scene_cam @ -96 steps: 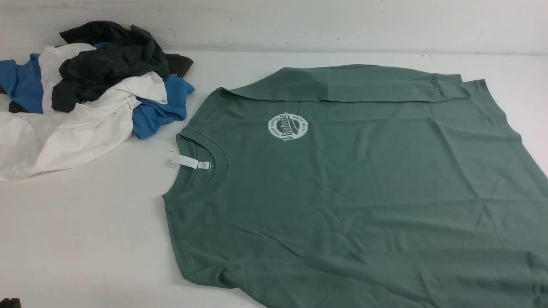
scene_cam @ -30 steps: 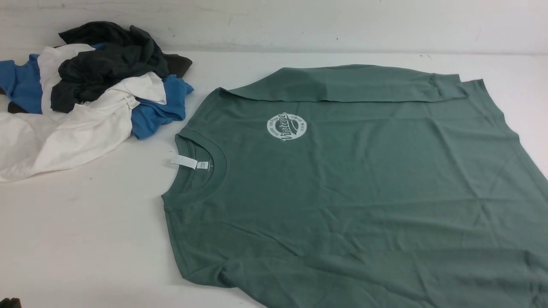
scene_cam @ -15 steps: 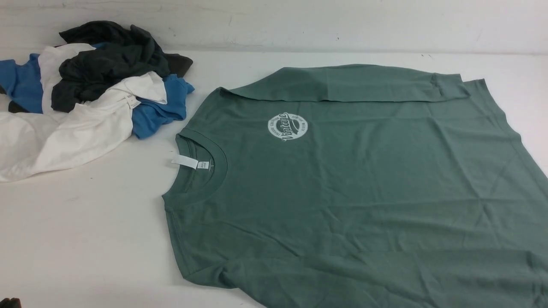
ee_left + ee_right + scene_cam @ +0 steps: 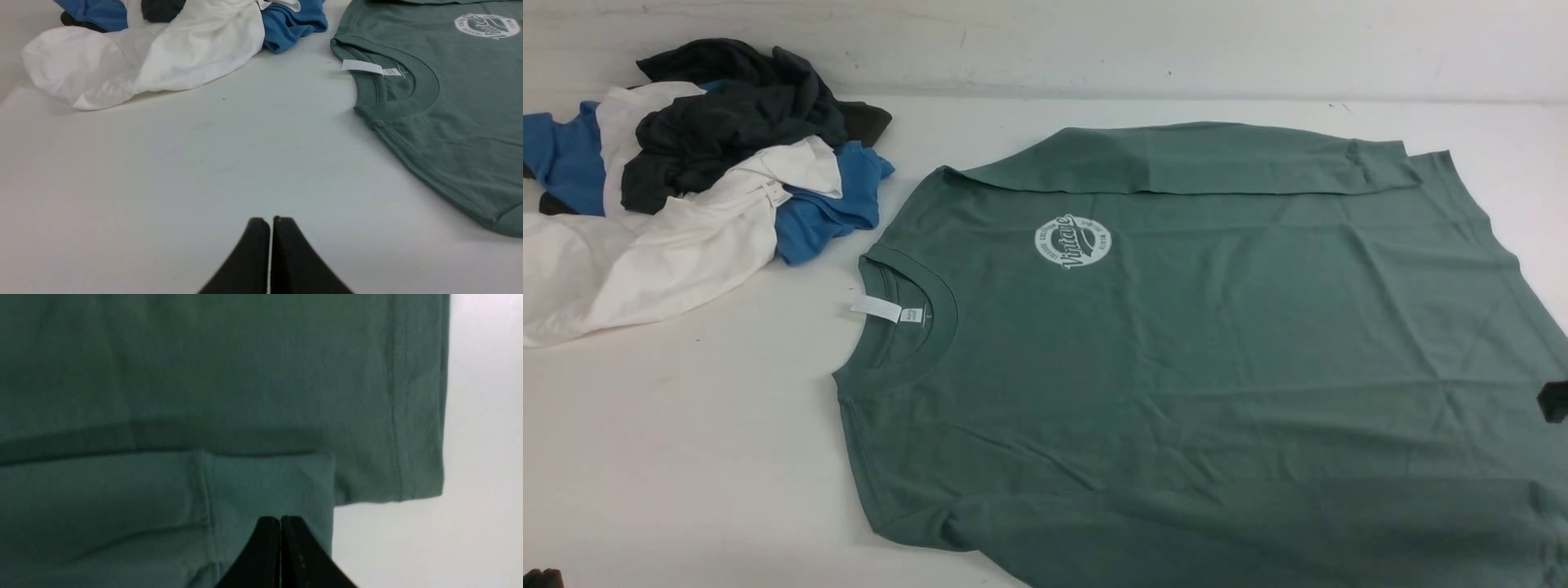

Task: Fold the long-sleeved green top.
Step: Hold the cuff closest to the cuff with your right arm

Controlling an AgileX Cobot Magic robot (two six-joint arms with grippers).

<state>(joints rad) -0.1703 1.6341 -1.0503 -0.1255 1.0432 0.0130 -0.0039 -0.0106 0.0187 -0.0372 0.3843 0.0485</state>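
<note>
The green long-sleeved top (image 4: 1209, 351) lies flat on the white table, front up. Its neck and white label (image 4: 876, 309) point left, and the round white logo (image 4: 1072, 242) shows. The far sleeve (image 4: 1192, 159) is folded across the body. My left gripper (image 4: 269, 220) is shut over bare table, left of the collar (image 4: 392, 85), with nothing in it. My right gripper (image 4: 281, 517) is shut just above a sleeve cuff (image 4: 265, 477) beside the hem (image 4: 412, 416), with no cloth between the tips. Only a dark bit of that gripper (image 4: 1553, 400) shows at the right edge.
A pile of blue, white and dark grey garments (image 4: 694, 180) lies at the back left, close to the top's shoulder. The back wall (image 4: 1094, 41) runs behind the table. The bare table surface (image 4: 686, 457) stretches left of the collar.
A dark part of the right gripper has come into the front view at the right edge, over the top. The top and the pile have not moved.
</note>
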